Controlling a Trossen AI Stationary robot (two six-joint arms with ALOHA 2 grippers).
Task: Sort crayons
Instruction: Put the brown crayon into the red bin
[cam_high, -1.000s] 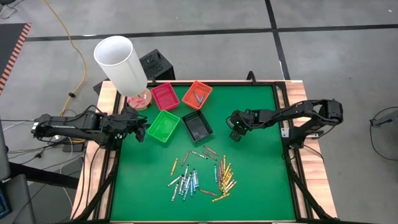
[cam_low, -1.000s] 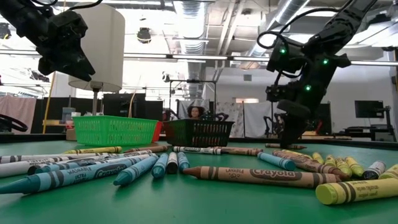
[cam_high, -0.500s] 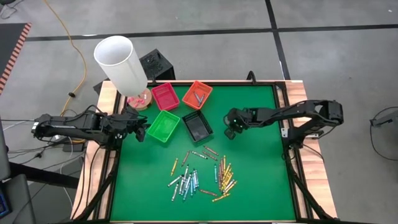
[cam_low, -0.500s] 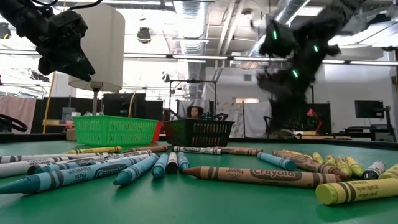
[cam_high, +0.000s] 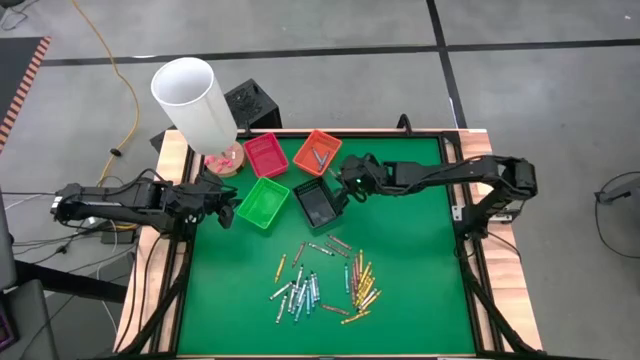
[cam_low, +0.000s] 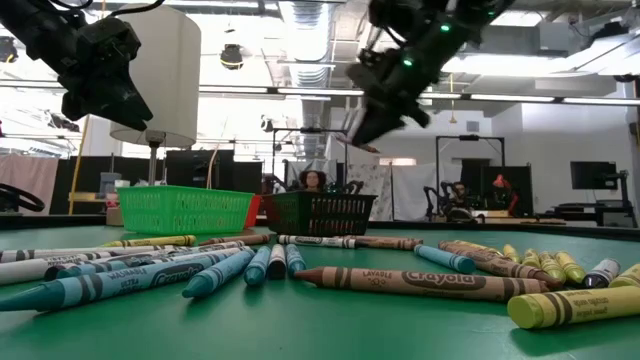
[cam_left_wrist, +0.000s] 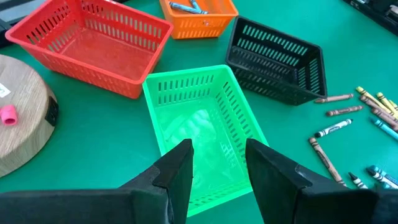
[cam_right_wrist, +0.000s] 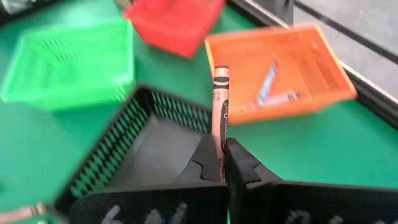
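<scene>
Right gripper (cam_right_wrist: 216, 163): dark matte fingers clamped shut on one brown crayon (cam_right_wrist: 219, 104), a thin paper-wrapped cylinder. Crayon long axis in line with the fingers, free end projecting forward beyond the fingertips. Position in the high view: right gripper (cam_high: 345, 176) raised over the table, at the far-right edge of the black tray (cam_high: 317, 202), just short of the orange tray (cam_high: 317, 151).

Left gripper (cam_left_wrist: 216, 163): two dark, smooth, blunt fingers set partly apart, nothing between them, hovering over the near end of the green tray (cam_left_wrist: 200, 130). Position in the high view: left gripper (cam_high: 228, 208) at the left table edge, just beside that tray.

Nearest the camera in the low view: loose crayons (cam_low: 420, 282) lying flat on the green felt-like table surface (cam_high: 410, 250), slim round sticks with printed paper sleeves and cone tips, in blue, brown, yellow and white. Long axes mixed, many fanned toward the trays, a brown one crosswise.

Farther off: four rectangular plastic trays with slotted lattice walls. Green and black in the nearer row, red tray (cam_high: 265, 154) and orange tray in the farther row. Two blue crayons (cam_right_wrist: 272, 87) lying flat inside the orange tray, crossed at an angle.

Beyond the trays, at the far-left corner: white cylindrical lampshade (cam_high: 193, 103) over a round wooden base (cam_left_wrist: 22, 112).
</scene>
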